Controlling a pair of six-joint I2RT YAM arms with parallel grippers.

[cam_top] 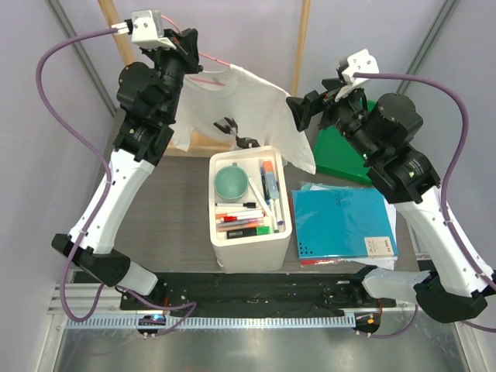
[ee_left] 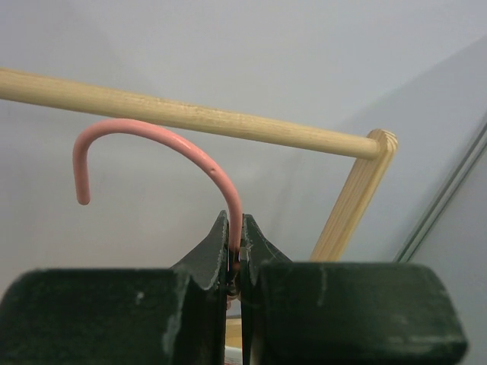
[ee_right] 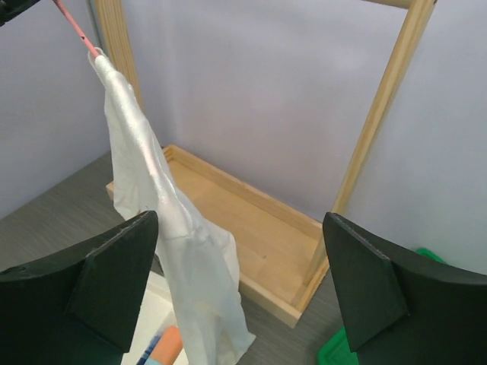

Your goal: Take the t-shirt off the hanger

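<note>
The white t-shirt (cam_top: pixel 240 108) hangs on the pink wire hanger (cam_top: pixel 211 59) in the air at the back, its black print facing the top camera. My left gripper (cam_top: pixel 188 48) is shut on the hanger's neck just below the hook (ee_left: pixel 152 144), which is off the wooden rod (ee_left: pixel 190 115). In the right wrist view the t-shirt (ee_right: pixel 179 228) hangs edge-on from the hanger (ee_right: pixel 76 29). My right gripper (cam_top: pixel 298 110) is open and empty, right next to the shirt's right sleeve; the cloth hangs by its left finger (ee_right: pixel 99 274).
A white bin (cam_top: pixel 248 203) of pens and a green cup stands under the shirt. A blue notebook (cam_top: pixel 343 223) lies to its right, a green box (cam_top: pixel 341 147) behind that. The wooden rack's base (ee_right: pixel 251 228) and posts (ee_right: pixel 380 106) stand at the back.
</note>
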